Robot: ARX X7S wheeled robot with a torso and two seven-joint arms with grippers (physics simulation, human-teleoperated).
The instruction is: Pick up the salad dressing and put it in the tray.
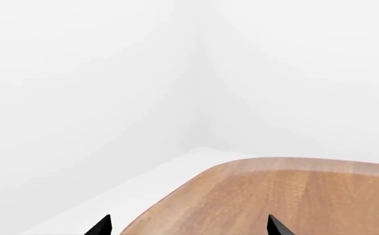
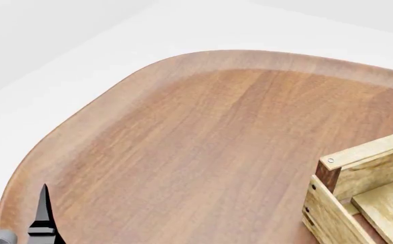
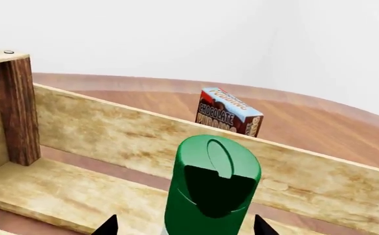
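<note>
In the right wrist view, the right gripper (image 3: 184, 226) showed only two black fingertips (image 3: 107, 226) at the picture's edge, set apart on either side of the salad dressing (image 3: 210, 186). This was a green bottle with a rounded flip cap, standing between the tips. The pictures did not show whether the tips pressed its sides, so I cannot tell if the jaws gripped it or merely stood around it.

The bottle stood upright inside the tray (image 3: 111, 129), above its pale wooden floor slats. Its base was out of view, so whether it rested on the slats cannot be told. Behind it ran one long light-wood wall, which met a dark brown corner post (image 3: 17, 110) with a small screw head on the rail above it. Beyond that wall, on the table, a chocolate pudding box (image 3: 228, 116) stood tilted, its lower part hidden by the wall.

The left gripper (image 1: 189, 226) showed in its own wrist view as two black fingertips (image 1: 100, 226) spread wide with nothing between them, hanging over the rounded edge of the brown wooden table (image 1: 294, 196). White wall and floor lay beyond.

In the head view, one left fingertip (image 2: 44, 216) pointed up near the table's (image 2: 203, 142) near left edge. A corner of the tray (image 2: 359, 173) sat at the right, well apart from that gripper, with its post and slats visible.
</note>
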